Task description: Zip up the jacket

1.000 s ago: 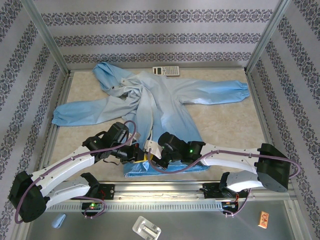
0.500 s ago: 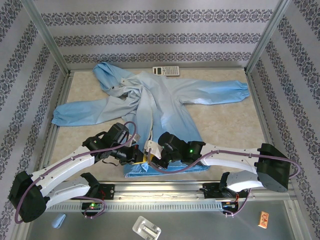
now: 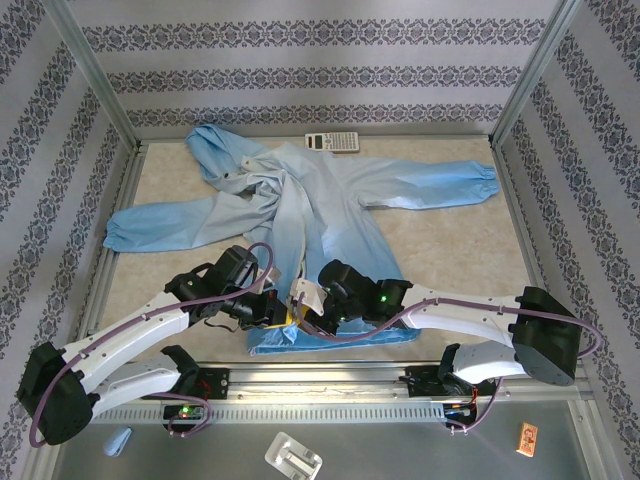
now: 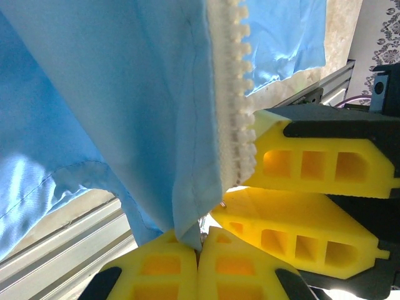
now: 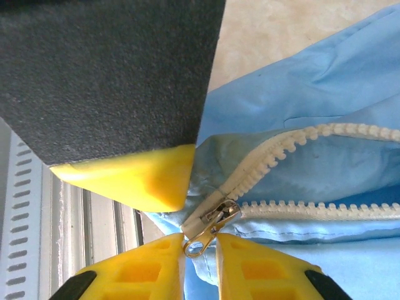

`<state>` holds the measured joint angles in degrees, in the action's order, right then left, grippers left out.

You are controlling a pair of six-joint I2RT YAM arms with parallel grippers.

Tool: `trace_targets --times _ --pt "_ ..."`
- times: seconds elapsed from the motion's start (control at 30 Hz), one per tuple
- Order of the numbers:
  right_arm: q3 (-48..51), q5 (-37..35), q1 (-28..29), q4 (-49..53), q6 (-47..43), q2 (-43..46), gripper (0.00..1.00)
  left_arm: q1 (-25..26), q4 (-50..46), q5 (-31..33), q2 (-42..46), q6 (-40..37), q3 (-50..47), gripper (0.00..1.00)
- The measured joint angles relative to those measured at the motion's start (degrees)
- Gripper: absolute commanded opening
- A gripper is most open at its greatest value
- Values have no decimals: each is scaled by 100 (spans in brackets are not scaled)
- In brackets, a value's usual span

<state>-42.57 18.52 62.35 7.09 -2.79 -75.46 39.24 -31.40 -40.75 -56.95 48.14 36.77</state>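
Nearest the arms, at the lower centre of the overhead view, both grippers meet at the bottom hem (image 3: pixel 330 340) of the jacket (image 3: pixel 330 200). The left gripper (image 4: pixel 200 240) is pressed together on the hem corner, pinning the fabric just under the end of the zipper teeth (image 4: pixel 230 112). The right gripper (image 5: pixel 200 245) sits just beside it. Its fingers are partly open around the pull tab (image 5: pixel 195 247) of the slider (image 5: pixel 215 215), and it doesn't look like a pinch, though the close view leaves that a little unsure.

The slider sits at the very start of the zipper, with the two rows of teeth parting straight after it. From there the zipper's long line runs away from both grippers, up the picture toward the hood (image 3: pixel 215 150) at upper left. By my reading, the right gripper has to draw the slider along that line while the left anchors the hem.

Farther off, the sleeves spread left and right over the desk (image 3: pixel 450 250), and a calculator (image 3: pixel 331 143) lies at the far edge.
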Motion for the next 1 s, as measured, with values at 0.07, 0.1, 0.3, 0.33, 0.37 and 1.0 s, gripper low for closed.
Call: trace_targets --times 0.07,0.1,0.3,0.33,0.37,1.0 --pt "0 31 0 0 2 0 23 2 -17 -2 0 -4 0 0" --pt "0 46 0 -2 0 0 23 2 -42 -4 0 -15 0 0" --pt "9 74 -26 0 0 0 24 0 -107 -44 0 -22 0 0" --pt "9 87 -39 2 -2 0 24 0 -107 -50 0 -22 0 0" --pt "11 90 -61 4 -2 0 24 0 -107 -66 0 -22 0 0" --pt "-125 146 -76 155 -48 -280 21 0 -103 -85 0 -20 0 0"
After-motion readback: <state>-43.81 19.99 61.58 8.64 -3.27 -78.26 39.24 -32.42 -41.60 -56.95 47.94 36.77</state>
